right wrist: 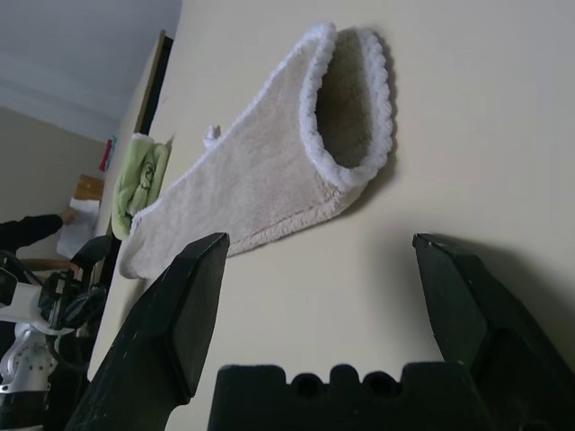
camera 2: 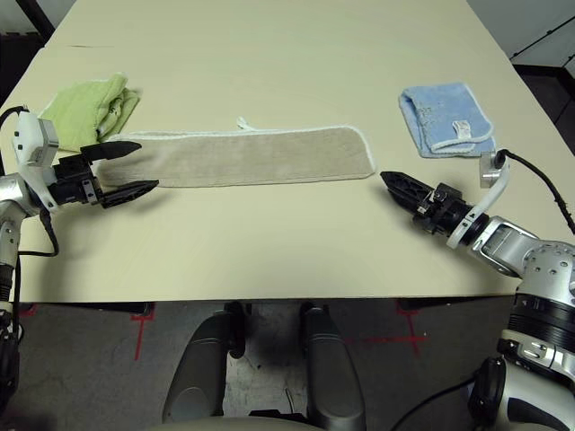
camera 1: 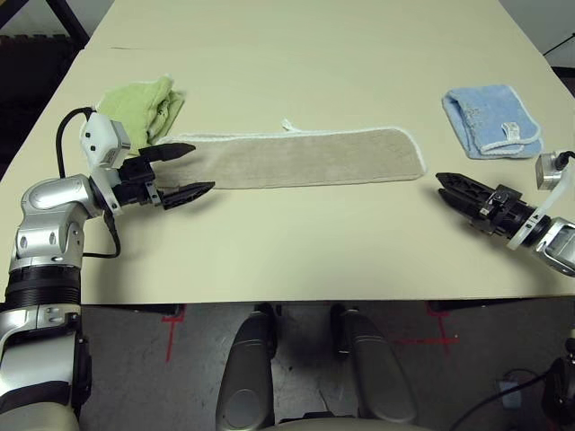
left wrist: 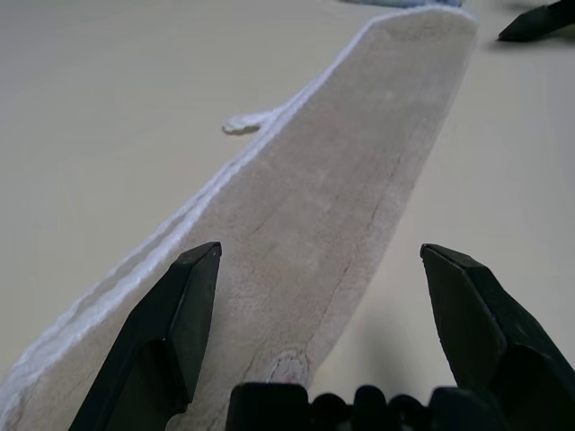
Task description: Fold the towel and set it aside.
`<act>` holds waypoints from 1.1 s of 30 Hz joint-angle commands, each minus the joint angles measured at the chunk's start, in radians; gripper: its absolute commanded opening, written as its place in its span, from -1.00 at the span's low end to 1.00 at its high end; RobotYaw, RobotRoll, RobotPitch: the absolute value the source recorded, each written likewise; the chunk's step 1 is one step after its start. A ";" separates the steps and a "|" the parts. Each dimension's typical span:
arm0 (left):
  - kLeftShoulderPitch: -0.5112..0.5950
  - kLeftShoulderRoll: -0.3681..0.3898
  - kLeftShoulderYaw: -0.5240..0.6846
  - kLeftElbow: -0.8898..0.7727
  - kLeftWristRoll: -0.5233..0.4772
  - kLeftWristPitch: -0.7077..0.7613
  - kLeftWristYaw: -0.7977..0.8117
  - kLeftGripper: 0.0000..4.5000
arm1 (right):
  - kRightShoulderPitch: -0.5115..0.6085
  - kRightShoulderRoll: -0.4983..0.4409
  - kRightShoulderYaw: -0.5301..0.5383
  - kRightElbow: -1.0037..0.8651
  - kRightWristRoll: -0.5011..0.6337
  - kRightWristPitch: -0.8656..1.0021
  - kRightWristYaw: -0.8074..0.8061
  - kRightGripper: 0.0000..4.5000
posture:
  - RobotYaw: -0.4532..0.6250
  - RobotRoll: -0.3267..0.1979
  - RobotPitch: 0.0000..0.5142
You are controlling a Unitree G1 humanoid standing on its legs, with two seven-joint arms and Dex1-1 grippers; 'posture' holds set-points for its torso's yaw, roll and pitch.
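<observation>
The towel [camera 1: 305, 157] is beige with white stitched edging and lies as a long, narrow folded strip across the middle of the table. A small white loop sticks out from its far edge. My left gripper [camera 1: 199, 168] is open at the strip's left end, and in the left wrist view its fingers [left wrist: 180, 314] straddle the towel's near edge just above the cloth. My right gripper [camera 1: 442, 180] is also open. It sits on the table side a little short of the towel's right end [right wrist: 346, 117], where the folded layers gape.
A crumpled lime-green towel [camera 1: 144, 103] lies behind my left gripper. A folded light blue towel [camera 1: 490, 121] lies at the back right. The table's front edge [camera 1: 296, 299] runs close below both arms. Bare tabletop stretches beyond the strip.
</observation>
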 commanded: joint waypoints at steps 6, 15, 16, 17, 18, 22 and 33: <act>0.004 -0.006 0.004 0.001 -0.016 0.003 -0.005 1.00 | -0.036 0.060 0.043 0.007 -0.024 -0.018 -0.084 0.99 | -0.26 0.25 0.01; 0.005 -0.005 0.002 -0.003 -0.013 0.003 -0.002 1.00 | -0.071 0.118 0.064 0.014 -0.037 -0.040 -0.169 0.99 | -0.25 0.25 0.01; 0.005 -0.005 0.002 -0.004 -0.013 0.003 -0.002 1.00 | -0.076 0.123 0.063 0.016 -0.038 -0.047 -0.176 0.95 | -0.25 0.25 0.01; 0.004 -0.005 0.002 -0.004 -0.012 0.002 -0.001 1.00 | -0.080 0.127 0.062 0.018 -0.041 -0.056 -0.183 0.89 | -0.25 0.25 0.01; 0.004 -0.005 0.002 -0.004 -0.012 0.002 -0.001 1.00 | -0.082 0.130 0.062 0.020 -0.044 -0.060 -0.189 0.80 | -0.25 0.25 0.01; 0.002 -0.005 0.001 -0.004 -0.013 0.005 -0.002 1.00 | -0.085 0.142 0.062 0.013 -0.044 -0.068 -0.204 0.18 | -0.26 0.25 0.01; -0.001 -0.003 0.001 -0.008 -0.017 0.018 -0.003 1.00 | -0.082 0.175 0.053 -0.023 -0.032 -0.083 -0.250 -0.99 | -0.26 0.25 0.01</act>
